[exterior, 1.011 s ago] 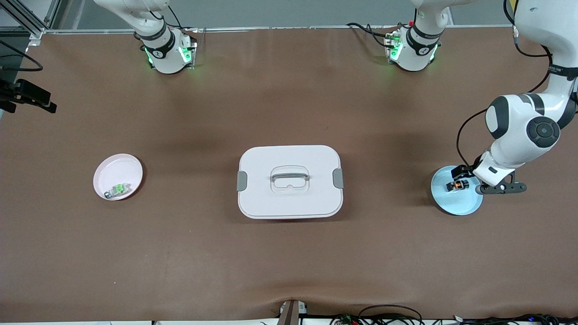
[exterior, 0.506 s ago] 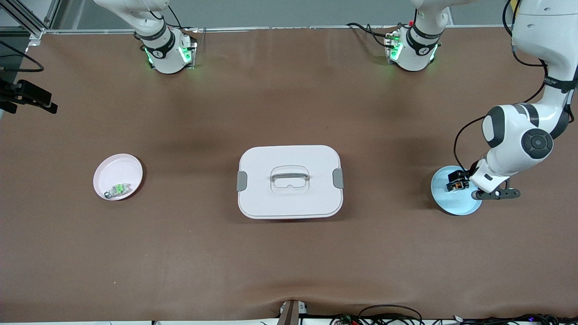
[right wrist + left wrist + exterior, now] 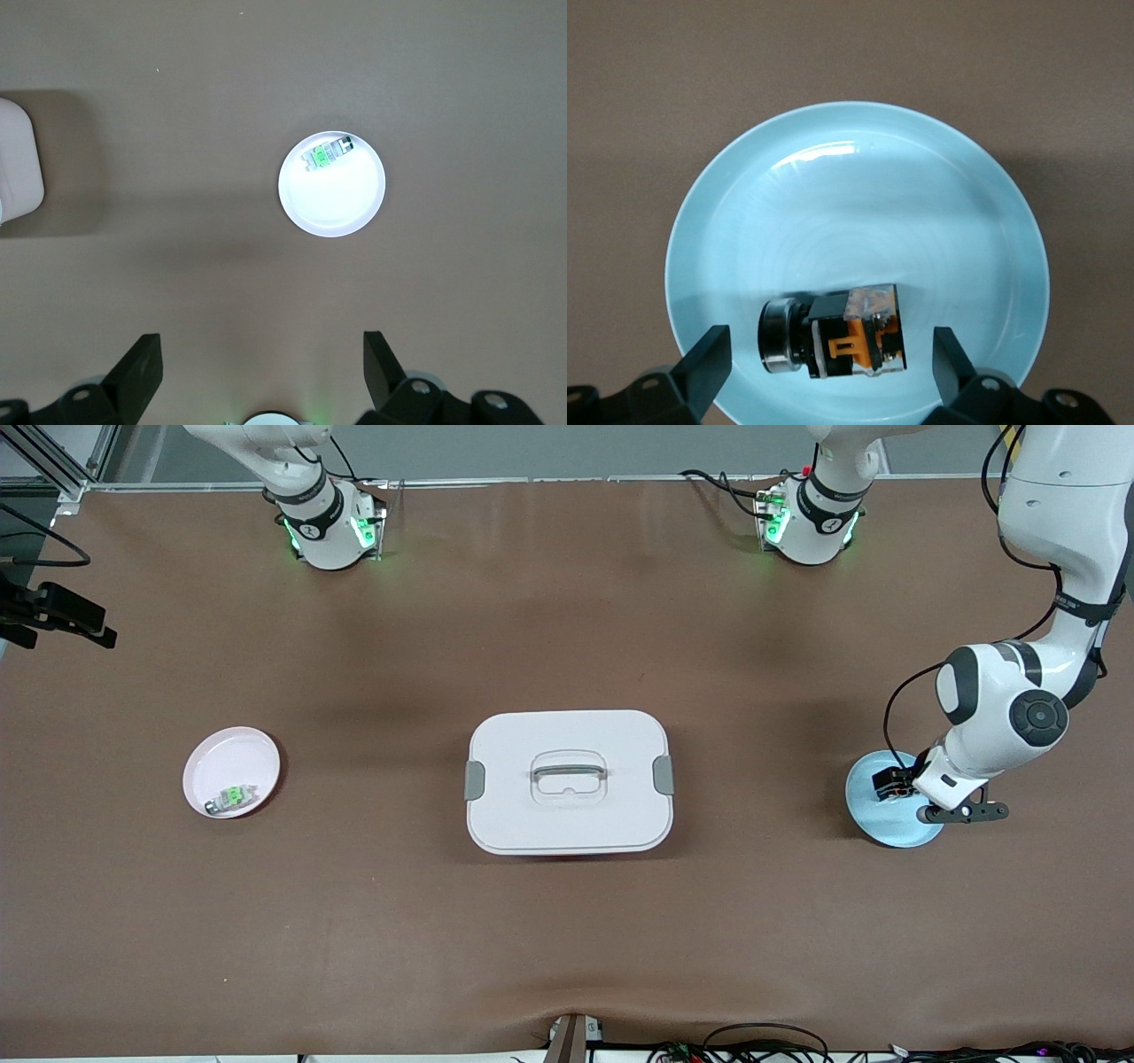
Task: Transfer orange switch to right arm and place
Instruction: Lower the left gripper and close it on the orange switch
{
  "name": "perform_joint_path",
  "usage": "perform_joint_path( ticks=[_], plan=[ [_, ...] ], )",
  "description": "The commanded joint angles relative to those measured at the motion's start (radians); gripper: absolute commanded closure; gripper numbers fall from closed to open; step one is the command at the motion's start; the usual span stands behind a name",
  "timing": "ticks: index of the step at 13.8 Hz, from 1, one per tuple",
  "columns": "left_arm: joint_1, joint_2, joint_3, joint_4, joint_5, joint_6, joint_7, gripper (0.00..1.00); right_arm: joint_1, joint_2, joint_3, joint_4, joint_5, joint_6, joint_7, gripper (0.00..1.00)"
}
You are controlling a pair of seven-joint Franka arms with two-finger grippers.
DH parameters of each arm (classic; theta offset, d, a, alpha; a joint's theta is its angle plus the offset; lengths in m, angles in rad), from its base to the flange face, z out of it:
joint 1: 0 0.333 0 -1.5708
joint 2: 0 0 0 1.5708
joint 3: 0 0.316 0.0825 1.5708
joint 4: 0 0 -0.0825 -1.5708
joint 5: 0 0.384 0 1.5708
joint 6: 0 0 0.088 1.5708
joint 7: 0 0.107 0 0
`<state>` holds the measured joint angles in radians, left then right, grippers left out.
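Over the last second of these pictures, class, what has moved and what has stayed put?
The left gripper has come lower over the pale blue round plate, its open fingers now either side of the small black switch with the orange centre, which still lies untouched on the plate. Unmoved: the white lidded box, the pink plate with its green-centred part, and the waiting open right gripper.

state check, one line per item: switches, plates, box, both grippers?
orange switch: lying on its side in the blue plate, not gripped
left gripper: open, fingers either side of the orange switch
right gripper: open, empty, waiting high above the table
green switch: lying in the pink plate
white box: lid on, both side clips down
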<state>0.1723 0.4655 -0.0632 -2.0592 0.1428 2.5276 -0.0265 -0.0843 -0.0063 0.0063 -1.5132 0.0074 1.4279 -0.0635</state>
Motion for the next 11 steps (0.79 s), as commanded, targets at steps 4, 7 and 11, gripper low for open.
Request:
perform_joint_path(
  ticks=[4,7,11],
  plan=[
    [0.010,0.033,-0.006,0.016,0.020,0.016,-0.013,0.00,0.008,0.012,-0.003,0.019,-0.004,-0.014,0.014,0.00],
    [0.010,0.039,-0.004,0.016,0.020,0.022,-0.013,0.00,0.008,0.012,-0.003,0.019,-0.004,-0.014,0.013,0.00],
    [0.023,0.051,-0.006,0.016,0.017,0.023,-0.013,0.17,0.008,0.012,-0.003,0.019,-0.004,-0.014,0.013,0.00]
  ],
)
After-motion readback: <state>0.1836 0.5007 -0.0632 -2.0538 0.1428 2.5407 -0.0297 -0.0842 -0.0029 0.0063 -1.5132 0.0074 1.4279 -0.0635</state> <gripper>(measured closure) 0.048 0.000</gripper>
